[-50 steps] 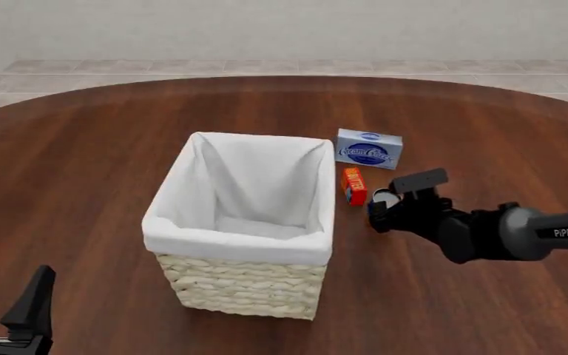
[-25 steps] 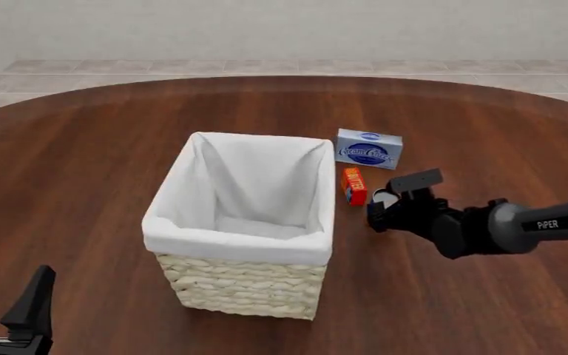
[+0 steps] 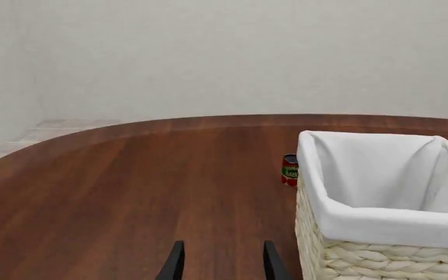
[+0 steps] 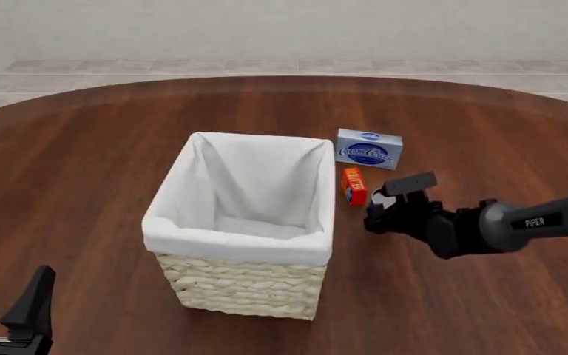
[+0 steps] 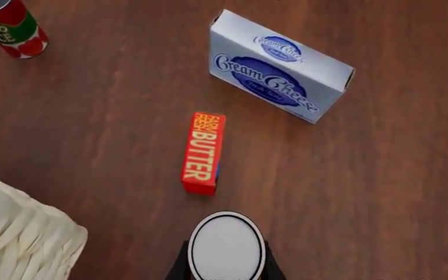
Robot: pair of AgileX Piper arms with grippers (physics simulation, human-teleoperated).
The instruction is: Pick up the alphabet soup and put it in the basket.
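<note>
The alphabet soup (image 5: pixel 226 252) stands upright on the table, and only its grey metal top shows. In the front view its top (image 4: pixel 384 199) peeks out just right of the butter box. My right gripper (image 4: pixel 384 212) is open, with one finger on each side of the can close to its wall; I cannot tell if they touch it. The basket (image 4: pixel 242 244), cream wicker with white lining, stands left of the can and is empty; it also shows in the left wrist view (image 3: pixel 380 256). My left gripper (image 4: pixel 6 287) is open and empty at the near left.
A small orange-red butter box (image 4: pixel 354 186) lies between the basket and the can. A blue-and-white cream cheese box (image 4: pixel 369 149) stands behind it. A red-and-green tomato can (image 3: pixel 289 170) stands beyond the basket, hidden in the front view.
My right arm has slid a little to the left and lowered around the can. The can, the boxes, the basket and the left arm have not moved.
</note>
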